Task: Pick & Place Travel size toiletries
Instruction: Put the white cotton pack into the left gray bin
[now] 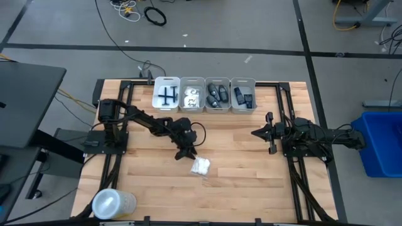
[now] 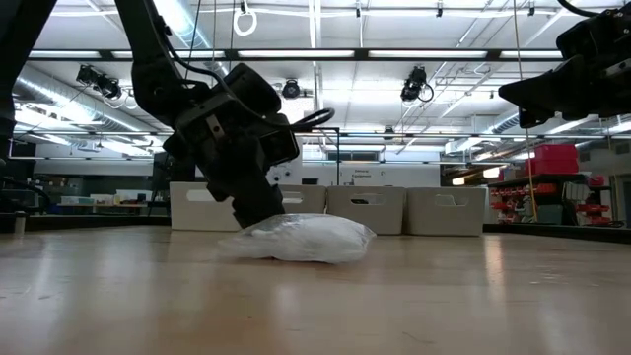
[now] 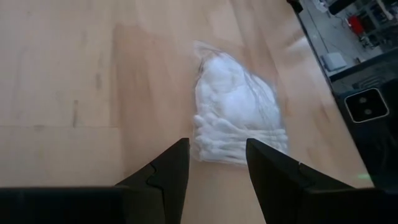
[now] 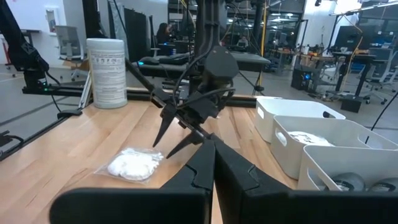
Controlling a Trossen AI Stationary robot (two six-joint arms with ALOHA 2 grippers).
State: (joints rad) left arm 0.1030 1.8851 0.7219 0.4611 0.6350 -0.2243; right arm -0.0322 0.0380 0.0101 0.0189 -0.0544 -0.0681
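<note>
One white packet [image 1: 200,166] on the table [image 1: 239,182], spread left gripper [image 1: 184,152] beside it; four bins [image 1: 205,95] behind.

Grey concrete floor [image 1: 251,31] around the wooden table [image 1: 239,182], crossed by dark tape lines, with loose cables [image 1: 154,15] lying on it. Blue bin [image 1: 380,143] beside the table. Ceiling strip lights [image 2: 394,56] lit; shelving in the distance.

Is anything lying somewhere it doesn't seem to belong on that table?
Yes: one white crinkly packet lies loose on the bare wood, away from the four bins along the far edge where the other small items sit. The left gripper, open, is right beside it. The right gripper waits apart.
</note>
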